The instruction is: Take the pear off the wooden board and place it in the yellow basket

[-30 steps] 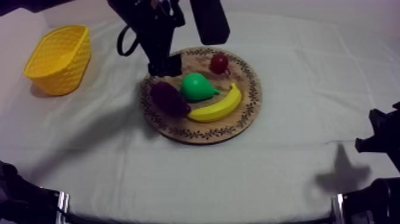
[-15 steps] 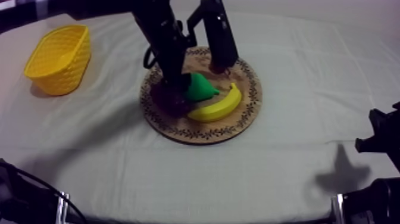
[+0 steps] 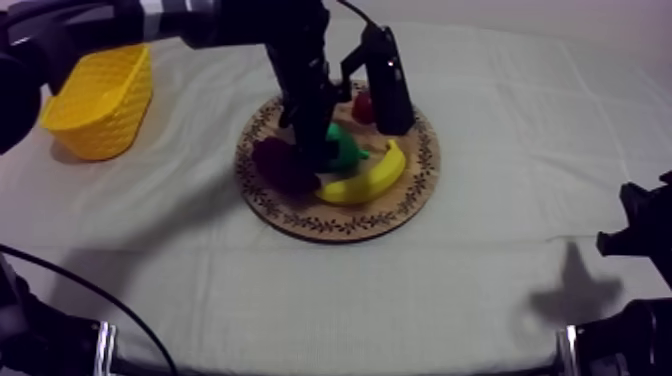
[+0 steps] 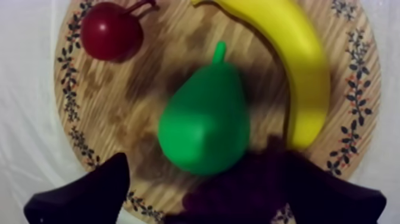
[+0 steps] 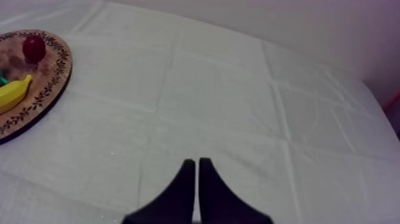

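The green pear (image 4: 205,122) lies in the middle of the round wooden board (image 4: 107,107), its stem toward the banana (image 4: 303,71). My left gripper (image 4: 205,164) is open, low over the pear's broad end, with one finger (image 4: 89,196) on each side of it. In the top view the left gripper (image 3: 322,150) hides most of the pear (image 3: 347,152). Dark grapes (image 3: 283,165) lie right beside it. The yellow basket (image 3: 100,98) stands at the far left. My right gripper (image 5: 196,162) is shut on nothing, over bare cloth.
A small red fruit (image 3: 365,105) sits near the board's (image 3: 400,215) back rim and the banana (image 3: 365,178) along its front right. The cloth between board and basket is bare. The right arm (image 3: 640,235) rests at the right edge.
My left arm has come forward and down from the board's back rim, and its open fingers now straddle the pear. The fruit and the right arm have not moved.
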Controlling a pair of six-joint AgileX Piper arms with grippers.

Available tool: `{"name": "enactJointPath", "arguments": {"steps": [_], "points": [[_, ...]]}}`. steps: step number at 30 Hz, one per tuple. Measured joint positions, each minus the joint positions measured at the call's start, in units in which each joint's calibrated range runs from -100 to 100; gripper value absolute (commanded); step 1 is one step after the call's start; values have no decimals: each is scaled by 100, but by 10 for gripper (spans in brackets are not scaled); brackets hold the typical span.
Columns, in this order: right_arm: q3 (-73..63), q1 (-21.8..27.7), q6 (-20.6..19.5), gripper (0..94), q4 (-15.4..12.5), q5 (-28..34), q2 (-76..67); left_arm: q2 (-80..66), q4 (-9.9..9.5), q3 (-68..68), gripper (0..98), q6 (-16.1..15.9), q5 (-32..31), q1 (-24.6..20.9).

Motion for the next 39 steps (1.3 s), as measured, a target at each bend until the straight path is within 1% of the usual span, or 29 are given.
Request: {"name": "enactJointPath", "arguments": {"steps": [7,15,18,25,28,34,39], "points": [[0,0,0,3,0,0,0,593,59,-536,934,-97,198,24],[0,0,0,3,0,0,0,1081,75,-956,878,-151,368,59],[0,0,0,3,0,0,0,1176,84,-1096,813,-162,435,50],[0,0,0,3,0,0,0,1384,80,-1426,576,-133,665,42],[0,0,0,3,0,0,0,1397,72,-1452,505,-89,686,39],[0,0,0,3,0,0,0,1162,9,-1206,447,37,703,50],[0,0,0,3,0,0,0,567,-55,-686,431,244,695,-12]]}}
